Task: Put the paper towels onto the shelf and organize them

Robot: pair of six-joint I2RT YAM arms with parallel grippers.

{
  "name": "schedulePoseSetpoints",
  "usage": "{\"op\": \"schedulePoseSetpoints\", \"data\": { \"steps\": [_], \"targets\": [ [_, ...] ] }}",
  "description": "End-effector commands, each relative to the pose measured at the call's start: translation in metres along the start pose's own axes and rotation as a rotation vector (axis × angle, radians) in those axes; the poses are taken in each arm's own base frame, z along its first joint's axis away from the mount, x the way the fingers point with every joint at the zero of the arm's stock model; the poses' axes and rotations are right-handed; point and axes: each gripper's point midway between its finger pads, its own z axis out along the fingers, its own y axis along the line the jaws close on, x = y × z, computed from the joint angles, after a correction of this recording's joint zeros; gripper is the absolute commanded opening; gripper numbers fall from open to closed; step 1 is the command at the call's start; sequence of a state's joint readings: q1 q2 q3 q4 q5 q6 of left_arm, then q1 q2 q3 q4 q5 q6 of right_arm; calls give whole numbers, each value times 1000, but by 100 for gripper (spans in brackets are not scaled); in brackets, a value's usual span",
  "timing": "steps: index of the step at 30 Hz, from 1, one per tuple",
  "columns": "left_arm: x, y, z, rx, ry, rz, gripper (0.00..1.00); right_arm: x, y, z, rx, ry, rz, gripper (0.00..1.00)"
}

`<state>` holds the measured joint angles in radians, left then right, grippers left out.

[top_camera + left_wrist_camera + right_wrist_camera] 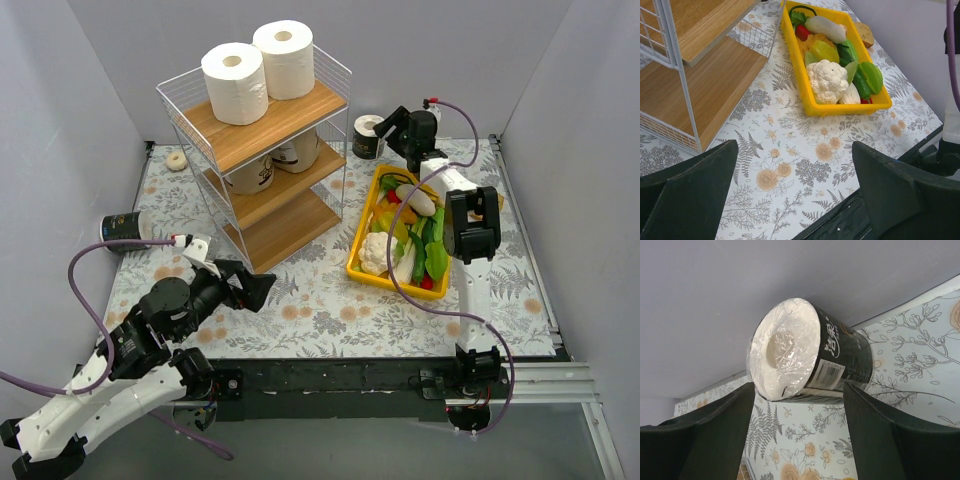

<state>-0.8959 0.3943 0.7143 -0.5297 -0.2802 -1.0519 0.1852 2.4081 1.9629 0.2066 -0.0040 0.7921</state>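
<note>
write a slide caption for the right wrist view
Open right gripper poised at a black-wrapped paper towel roll on the floral table, near the grey wall

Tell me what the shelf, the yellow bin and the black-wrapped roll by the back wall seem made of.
Shelf: thin white wire, probably coated metal, with matte wood-grain boards, wood or laminate. Yellow bin: smooth, slightly glossy, likely moulded plastic. Black-wrapped roll: white paper under shiny crinkled film, printed black with a barcode.

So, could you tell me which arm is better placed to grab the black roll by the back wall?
Right: the right gripper, open, faces that black roll just ahead. The left gripper, open, sits by the shelf, across the table.
</note>
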Motion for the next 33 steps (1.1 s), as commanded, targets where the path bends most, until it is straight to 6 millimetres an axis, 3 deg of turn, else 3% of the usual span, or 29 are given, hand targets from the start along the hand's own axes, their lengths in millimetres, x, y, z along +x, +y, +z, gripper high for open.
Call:
{"op": "schedulePoseSetpoints", "data": {
  "steps": [1,9,10,14,16,21,26,33],
  "targets": [
    [-5,3,1,-16,-27,6,98,-34,22,13,-77,-156,15,77],
    [-7,4,0,-18,-36,4,98,-13,10,46,-73,-179,42,75],
    [-6,5,0,-20,-35,6,98,-16,16,47,-90,-194,46,74],
    [-7,6,0,-27,-38,4,98,-8,16,51,-77,-197,33,65],
    [-6,6,1,-26,-33,6,98,-12,14,49,-48,-213,21,63],
    [-6,6,0,-26,-37,3,98,-13,10,40,-14,-220,-17,41],
    [-5,6,1,-24,-35,5,98,-20,25,26,-71,-230,-34,19],
    [-7,7,-1,-24,-42,3,98,-52,59,6,-146,-299,-34,13]
  ]
}}
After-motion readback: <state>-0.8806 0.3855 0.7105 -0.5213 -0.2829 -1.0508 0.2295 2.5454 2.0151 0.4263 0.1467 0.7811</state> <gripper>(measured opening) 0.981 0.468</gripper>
